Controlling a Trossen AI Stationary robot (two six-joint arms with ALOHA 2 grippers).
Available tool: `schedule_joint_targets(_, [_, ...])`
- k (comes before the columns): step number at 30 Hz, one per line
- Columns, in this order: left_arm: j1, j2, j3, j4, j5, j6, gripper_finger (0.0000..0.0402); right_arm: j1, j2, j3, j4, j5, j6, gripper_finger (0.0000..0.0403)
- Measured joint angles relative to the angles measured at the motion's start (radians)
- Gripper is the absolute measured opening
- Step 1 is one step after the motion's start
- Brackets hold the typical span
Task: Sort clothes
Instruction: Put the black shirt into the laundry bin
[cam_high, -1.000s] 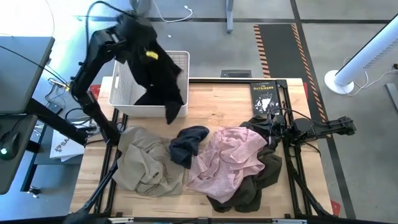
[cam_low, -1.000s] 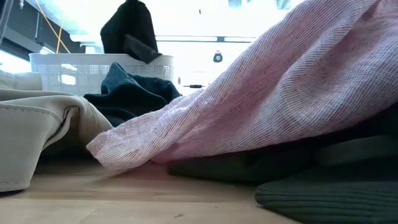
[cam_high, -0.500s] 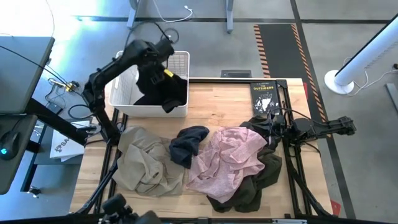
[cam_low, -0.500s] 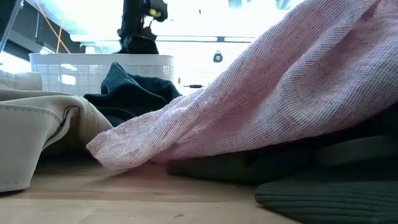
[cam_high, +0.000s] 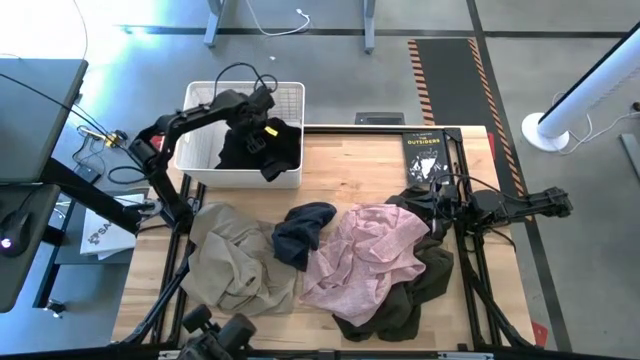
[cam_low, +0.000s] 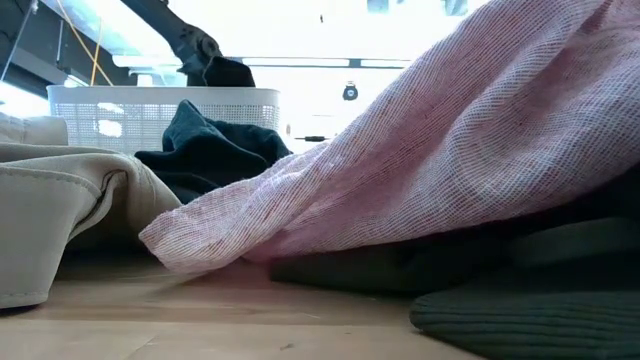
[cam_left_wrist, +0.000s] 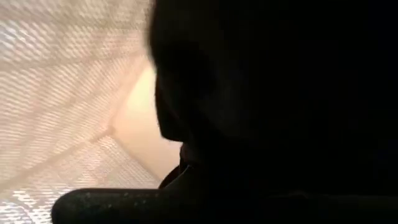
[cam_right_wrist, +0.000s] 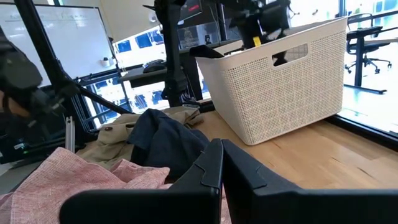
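We saw the left end effector (cam_high: 250, 112) inside the basket (cam_high: 291, 95), over the black garment (cam_high: 262, 147); fingers shut. Right end effector (cam_right_wrist: 222, 163) was pressed together, idle beside the pink garment (cam_high: 370, 250).

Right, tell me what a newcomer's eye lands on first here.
First, the left tool reaching down into the white basket at the table's far left corner, with the black garment bunched inside and spilling over the rim. Then the heap across the table's middle: the pink garment draped over the olive one, beside the navy piece and the khaki garment.
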Motion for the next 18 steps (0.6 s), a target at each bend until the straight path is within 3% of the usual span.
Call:
schedule_joint_targets(3, [0.01, 0.0, -0.036, -0.005, 0.004, -0.015, 0.0014, 0.0, 0.0, 0.0, 0.0, 0.0, 0.0, 0.0])
schedule_joint_targets(8, [0.024, -0.015, -0.005, -0.071, -0.132, -0.02, 0.0045, 0.0, 0.0, 0.0, 0.0, 0.0, 0.0, 0.0])
schedule_joint_targets(18, [0.001, -0.2, 0.243, -0.235, -0.161, -0.065, 0.0151, 0.0, 0.0, 0.0, 0.0, 0.0, 0.0, 0.0])
